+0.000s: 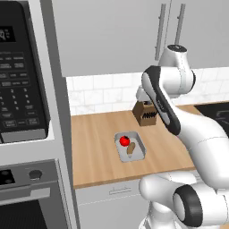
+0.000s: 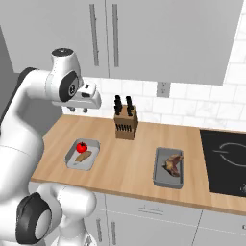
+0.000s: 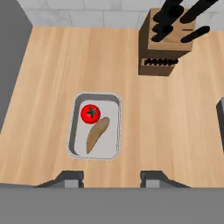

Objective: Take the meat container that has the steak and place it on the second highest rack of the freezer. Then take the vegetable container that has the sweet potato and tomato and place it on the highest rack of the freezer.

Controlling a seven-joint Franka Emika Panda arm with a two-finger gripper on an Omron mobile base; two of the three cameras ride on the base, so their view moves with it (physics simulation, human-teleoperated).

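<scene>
My end effector [image 3: 111,177] hangs high above the tabletop [image 3: 52,65], facing down, its two fingertips [image 3: 70,177] parted with only bare wood between them; I grip nothing. Directly ahead of those tips lies the vegetable container [image 3: 113,131], a shallow grey tray, offset slightly toward the side of the grey wall. Its long axis runs away from me, roughly in line with my gaze, so its two long rims sit to either side. Inside it, the tomato [image 3: 91,113] rests at the far end and the sweet potato [image 3: 97,134] lies slantwise just beside it, nearer to me, the two close to touching.

From the right base view, my end effector [image 2: 78,109] is up near the backsplash, well above this tray [image 2: 91,161], with the knife block [image 2: 126,124] off to one side.

The meat container [image 2: 159,170] with the steak [image 2: 173,163] sits farther along the tabletop, beyond the knife block and beside the black cooktop [image 2: 226,163], well apart from where I hover. The task names that one first, yet I am placed over the vegetables. I judge that either a sideways swing toward the steak or a straight descent onto a long rim of the near tray comes next; I cannot tell which from here.
</scene>
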